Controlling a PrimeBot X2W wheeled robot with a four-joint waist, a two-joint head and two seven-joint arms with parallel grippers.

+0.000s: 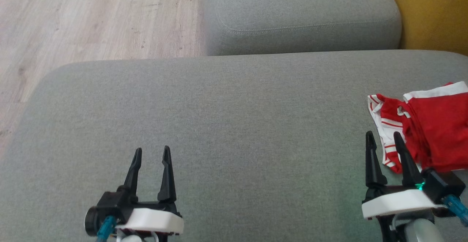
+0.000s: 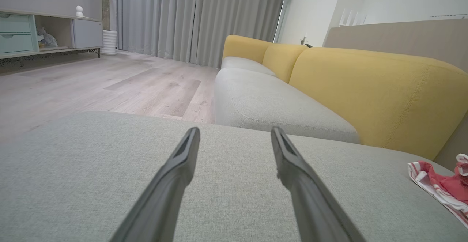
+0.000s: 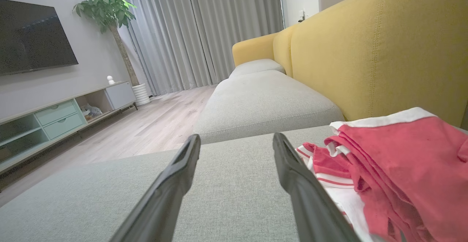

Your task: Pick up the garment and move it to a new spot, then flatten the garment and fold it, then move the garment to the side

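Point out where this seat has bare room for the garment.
Free: the grey seat cushion between the left claw and right claw, up to the far cushion; also the strip left of the left claw, toward the floor. Crowded: the right end, where the red garment lies bunched beside the right claw.

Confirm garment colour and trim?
Red garment with white trim and red-white striped edging; clearest in the right wrist view.
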